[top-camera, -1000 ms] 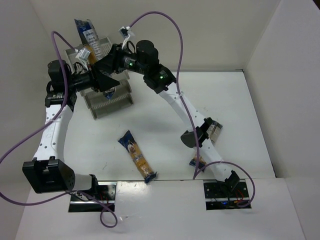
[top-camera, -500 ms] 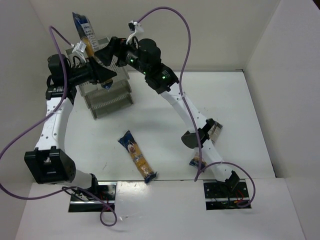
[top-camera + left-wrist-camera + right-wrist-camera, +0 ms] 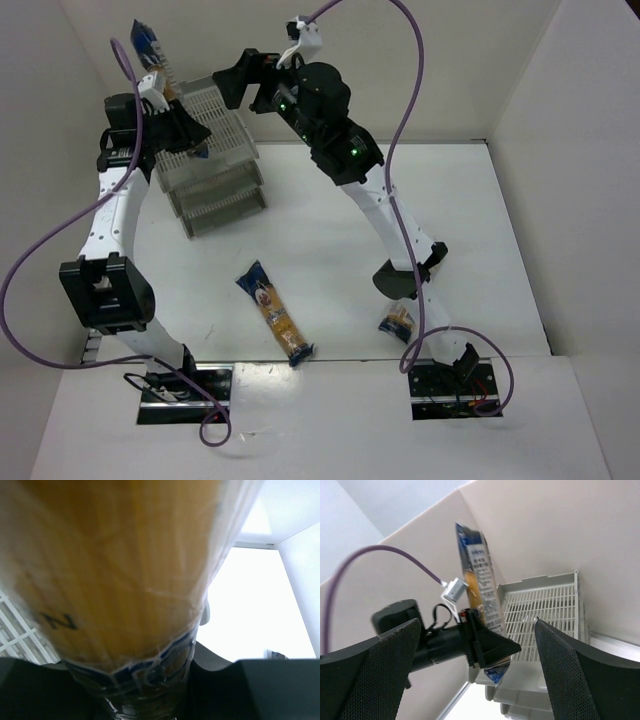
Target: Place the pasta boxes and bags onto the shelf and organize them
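Left fingers (image 3: pixel 492 647) clamped on pasta packet (image 3: pixel 479 575), standing roughly upright at left edge of shelf (image 3: pixel 215 150) top tray. Right fingers (image 3: pixel 385 670) wide apart, empty. Second packet (image 3: pixel 275 312) lying on tabletop (image 3: pixel 330 230), third packet (image 3: pixel 398 322) beside right arm.

White table (image 3: pixel 480 230) enclosed by plain pale walls (image 3: pixel 450 60).

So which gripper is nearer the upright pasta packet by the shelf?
Left. The left gripper is shut on the packet at its lower end; the right gripper hangs open, apart from it, above the shelf.
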Controlling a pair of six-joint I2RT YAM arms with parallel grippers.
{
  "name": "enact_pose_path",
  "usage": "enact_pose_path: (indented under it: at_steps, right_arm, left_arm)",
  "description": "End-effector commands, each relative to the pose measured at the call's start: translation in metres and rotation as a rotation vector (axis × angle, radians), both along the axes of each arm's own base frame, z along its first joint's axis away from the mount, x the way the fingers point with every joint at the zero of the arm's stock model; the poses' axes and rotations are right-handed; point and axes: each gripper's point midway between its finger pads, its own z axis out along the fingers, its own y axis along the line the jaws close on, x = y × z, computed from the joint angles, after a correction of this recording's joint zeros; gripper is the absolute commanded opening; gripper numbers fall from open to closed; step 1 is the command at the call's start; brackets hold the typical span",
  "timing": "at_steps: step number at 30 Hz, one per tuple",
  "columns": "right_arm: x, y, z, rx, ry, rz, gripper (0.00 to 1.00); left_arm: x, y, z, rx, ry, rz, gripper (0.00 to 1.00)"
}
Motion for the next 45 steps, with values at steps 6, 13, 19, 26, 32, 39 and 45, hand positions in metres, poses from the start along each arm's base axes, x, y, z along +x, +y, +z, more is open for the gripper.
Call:
enact_pose_path:
  at_steps: [6, 13, 19, 26, 32, 39, 45]
  right_arm:
    - [-0.038, -0.029, 0.053, 0.032, -0.085, -0.005, 1.00]
    - [-0.046, -0.028, 0.055, 0.031, -0.087, 0.013, 1.00]
    - [-0.049, -0.024, 0.053, 0.024, -0.081, 0.022, 1.00]
    - [-0.056, -0.024, 0.046, -0.034, -0.072, -0.012, 1.00]
    - [-0.060, 0.015, -0.089, -0.482, 0.066, 0.025, 1.00]
    - [-0.169, -0.035, -0.314, -1.057, 0.228, 0.279, 1.00]
    - [-0.194, -0.026, -0.367, -1.067, 0.282, 0.333, 1.00]
  left_arm:
    - [0.017, -0.005, 0.041, -0.036, -0.152, -0.023, 0.22]
    - [0.024, -0.001, 0.038, -0.039, -0.149, 0.001, 0.37]
    - [0.018, 0.014, 0.045, -0.063, -0.134, 0.085, 0.97]
    - [-0.014, 0.061, 0.166, 0.155, -0.422, 0.317, 1.00]
    - [-0.119, 0.101, 0.299, 0.571, -0.833, 0.605, 1.00]
    - [-0.231, 0.099, 0.237, 0.722, -0.696, 0.644, 1.00]
    - [-0.296, 0.072, 0.182, 0.533, -0.709, 0.607, 1.00]
